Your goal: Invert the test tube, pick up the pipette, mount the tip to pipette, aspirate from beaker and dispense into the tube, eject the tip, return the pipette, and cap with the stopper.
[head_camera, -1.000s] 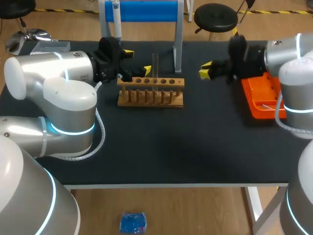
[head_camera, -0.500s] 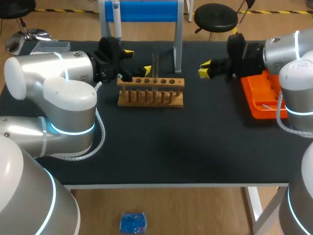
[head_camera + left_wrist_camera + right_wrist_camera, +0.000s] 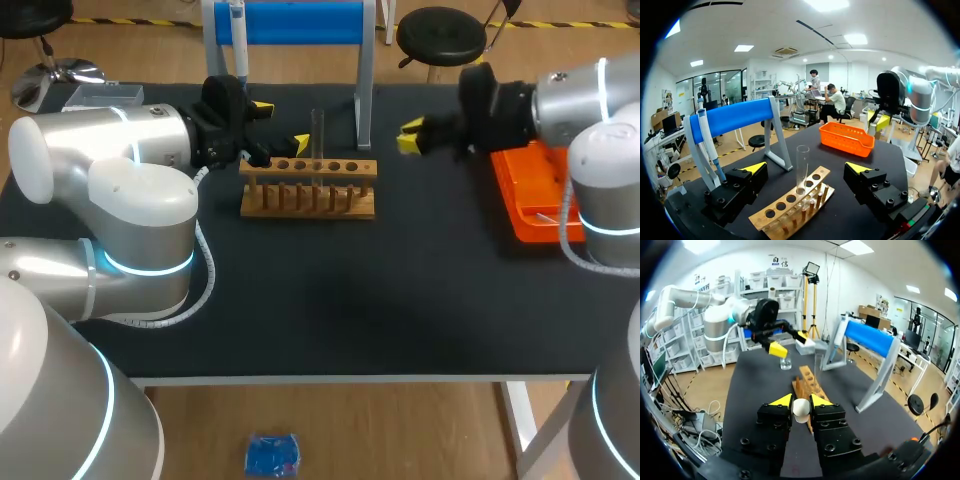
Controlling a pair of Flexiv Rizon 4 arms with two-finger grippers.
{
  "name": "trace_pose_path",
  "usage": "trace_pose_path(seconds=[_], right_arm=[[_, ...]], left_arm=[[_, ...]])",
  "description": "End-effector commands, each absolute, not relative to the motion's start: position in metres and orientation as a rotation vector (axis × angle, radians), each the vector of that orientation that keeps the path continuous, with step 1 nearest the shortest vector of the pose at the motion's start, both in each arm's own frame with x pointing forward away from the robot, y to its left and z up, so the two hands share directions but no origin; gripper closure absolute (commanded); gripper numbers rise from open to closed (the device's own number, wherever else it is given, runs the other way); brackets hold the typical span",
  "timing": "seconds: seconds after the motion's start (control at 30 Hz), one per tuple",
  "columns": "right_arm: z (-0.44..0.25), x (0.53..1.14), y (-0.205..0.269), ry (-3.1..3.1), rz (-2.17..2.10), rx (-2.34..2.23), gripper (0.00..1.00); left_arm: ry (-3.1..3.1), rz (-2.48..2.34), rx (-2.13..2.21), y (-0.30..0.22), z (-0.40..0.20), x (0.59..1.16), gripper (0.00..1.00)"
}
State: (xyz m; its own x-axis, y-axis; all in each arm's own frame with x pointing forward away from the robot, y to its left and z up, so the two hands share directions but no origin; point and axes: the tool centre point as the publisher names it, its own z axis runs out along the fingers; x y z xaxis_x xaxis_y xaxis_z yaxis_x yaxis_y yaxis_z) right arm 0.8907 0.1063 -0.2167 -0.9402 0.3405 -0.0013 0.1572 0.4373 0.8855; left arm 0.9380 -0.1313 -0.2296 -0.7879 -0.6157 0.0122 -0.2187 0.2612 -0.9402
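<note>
On the black counter the wooden rack holds the test tube upright, with the left pincer spread wide near it and gripping nothing, the right pincer off to the right clamped on a white stopper, and the pipette hanging on the blue stand beyond.

One test tube, one wooden rack, one orange basket, one pipette, one beaker, one stopper
</note>
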Motion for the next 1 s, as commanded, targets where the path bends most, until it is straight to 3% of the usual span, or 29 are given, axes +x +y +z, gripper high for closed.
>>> trace_pose_path(seconds=[0.03,1.0], right_arm=[[-0.216,0.912,0.134,2.511,1.532,0.418,1.00],[-0.200,0.963,0.220,2.531,1.579,0.285,1.00]], left_arm=[[2.177,-1.541,-0.762,-0.132,-0.231,0.938,0.00],[2.177,-1.541,-0.762,-0.132,-0.231,0.938,0.00]])
